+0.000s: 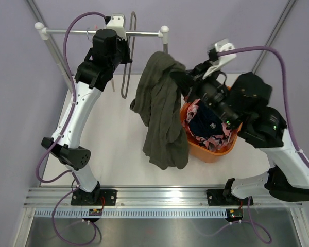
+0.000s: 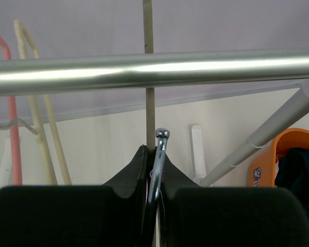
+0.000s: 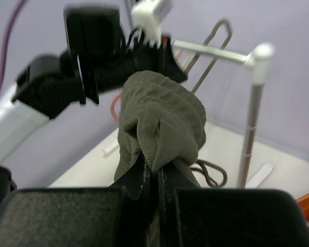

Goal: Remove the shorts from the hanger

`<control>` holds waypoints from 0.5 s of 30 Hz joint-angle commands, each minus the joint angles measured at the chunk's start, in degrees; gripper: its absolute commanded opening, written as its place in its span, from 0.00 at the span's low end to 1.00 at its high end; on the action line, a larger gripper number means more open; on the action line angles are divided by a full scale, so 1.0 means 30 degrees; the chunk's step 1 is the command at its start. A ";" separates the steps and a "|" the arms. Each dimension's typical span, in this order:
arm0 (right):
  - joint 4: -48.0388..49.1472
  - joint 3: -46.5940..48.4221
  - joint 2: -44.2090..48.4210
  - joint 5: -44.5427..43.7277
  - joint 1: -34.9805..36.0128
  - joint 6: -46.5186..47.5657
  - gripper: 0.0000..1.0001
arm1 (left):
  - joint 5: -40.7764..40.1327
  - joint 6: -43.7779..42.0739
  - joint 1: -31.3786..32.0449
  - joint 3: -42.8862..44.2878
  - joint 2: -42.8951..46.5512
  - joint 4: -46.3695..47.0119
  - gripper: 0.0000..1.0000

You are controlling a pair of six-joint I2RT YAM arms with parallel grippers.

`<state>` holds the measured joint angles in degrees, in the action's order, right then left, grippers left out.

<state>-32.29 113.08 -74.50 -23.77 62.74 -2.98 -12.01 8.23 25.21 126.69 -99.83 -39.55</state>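
Olive green shorts are hanging down in a long bunch over the middle of the white table. The right gripper is holding them up by their top. Its two fingers are squeezing tight on a fold of the green cloth, with no gap showing between them. The bottom of the shorts is dangling just left of the orange basket.

The basket is sitting on the right side of the table, under the right arm. Two more pairs are lying inside it. The pink shorts with navy and white blotches are lying crumpled around the inside. The dark navy shorts are sitting in the middle of them.

Just left of the green shorts, a long grey hanger is hanging down at the far side. I cannot tell if the shorts are touching it.

The left gripper is reaching up to the far left, just under the silver rail. Its fingers are pinching shut on a shiny metal hook. In the left wrist view, a pink hanger and a cream hanger are hanging further along the rail, to the left of the fingers.
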 commanded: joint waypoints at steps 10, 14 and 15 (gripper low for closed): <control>0.9701 0.2357 -0.0185 -0.8099 -0.0575 1.1973 0.00 | 0.1161 -0.0604 -0.0084 -0.0834 0.1900 -0.0322 0.07; 0.6556 0.4928 -0.1705 -0.6937 -0.4868 0.8749 0.00 | 0.1599 -0.0429 -0.0084 -0.1244 0.2134 -0.0293 0.07; 0.5357 0.5718 -0.1884 -0.6002 -0.5729 0.8004 0.00 | 0.1659 -0.0371 -0.0084 -0.1419 0.2193 -0.0264 0.07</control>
<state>-15.25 124.20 -78.17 -42.72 53.25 23.97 -9.39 7.35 25.21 123.04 -96.33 -42.06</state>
